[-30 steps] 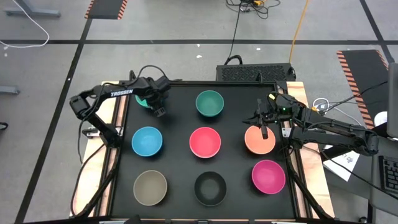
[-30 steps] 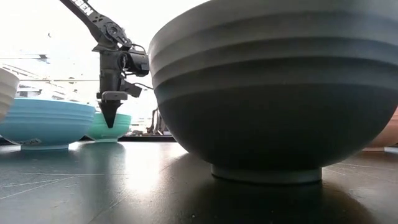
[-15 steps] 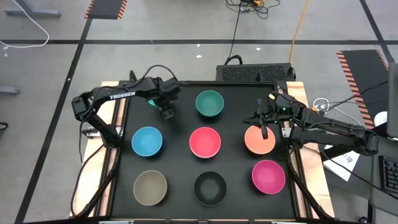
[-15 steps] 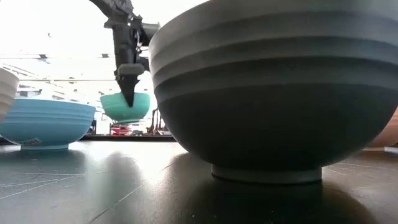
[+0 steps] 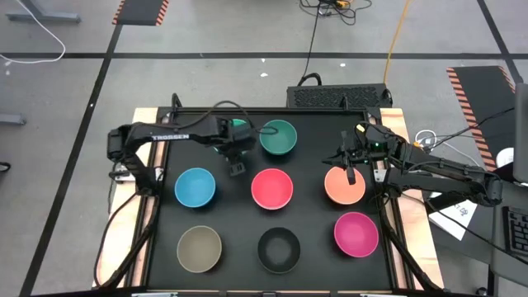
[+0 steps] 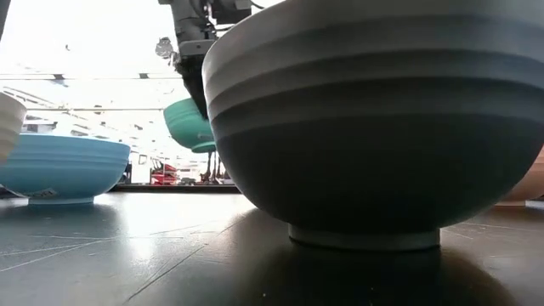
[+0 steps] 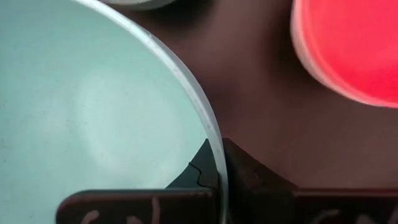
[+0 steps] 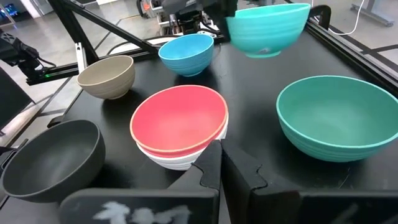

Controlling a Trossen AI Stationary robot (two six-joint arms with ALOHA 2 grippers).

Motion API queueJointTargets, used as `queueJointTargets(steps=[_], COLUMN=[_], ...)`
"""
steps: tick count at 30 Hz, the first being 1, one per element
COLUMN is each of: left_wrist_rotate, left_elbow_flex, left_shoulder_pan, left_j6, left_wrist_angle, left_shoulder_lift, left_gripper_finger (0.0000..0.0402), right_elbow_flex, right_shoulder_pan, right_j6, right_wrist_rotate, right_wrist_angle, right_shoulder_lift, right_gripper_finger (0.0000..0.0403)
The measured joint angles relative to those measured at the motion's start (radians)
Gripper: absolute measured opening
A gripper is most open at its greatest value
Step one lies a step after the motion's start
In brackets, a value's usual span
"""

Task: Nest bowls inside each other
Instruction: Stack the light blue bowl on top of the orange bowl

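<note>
The black bowl (image 6: 374,127) overruns the low view's edges, hiding the table behind it.

The left gripper (image 5: 236,165) reached over the black table (image 5: 313,219), a turquoise bowl (image 5: 239,126) just showing behind its arm, beside the green bowl (image 5: 278,137). The right gripper (image 5: 349,167) hung over the orange bowl (image 5: 345,187)

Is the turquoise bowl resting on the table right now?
No, the turquoise bowl hangs clear above the black table in the right wrist view, pinched at its rim by the left gripper.
</note>
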Motion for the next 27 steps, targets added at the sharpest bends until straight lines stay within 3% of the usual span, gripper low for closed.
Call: queueJointTargets(steps=[7,16,27], left_wrist_rotate=[-0.008,0.005,0.027], left_elbow_flex=[0.167,0.354,0.396], left_shoulder_pan=[-0.104,-0.228,-0.308], left_j6=[0.002,0.019,-0.008], left_wrist_angle=[-0.058,-0.072,-0.062], left_shoulder_lift=[0.133,0.209,0.224], left_gripper_finger=[0.0003,0.0003,0.0003], right_elbow_flex=[0.0,0.0,0.0], right_shoulder_pan=[0.0,0.0,0.0], right_j6=[-0.003,-0.003,-0.003], right_wrist_rotate=[0.0,0.0,0.0], right_wrist_angle=[-0.002,-0.007,-0.007], right_shoulder_lift=[0.0,0.0,0.0], right_gripper_finger=[0.0,0.0,0.0])
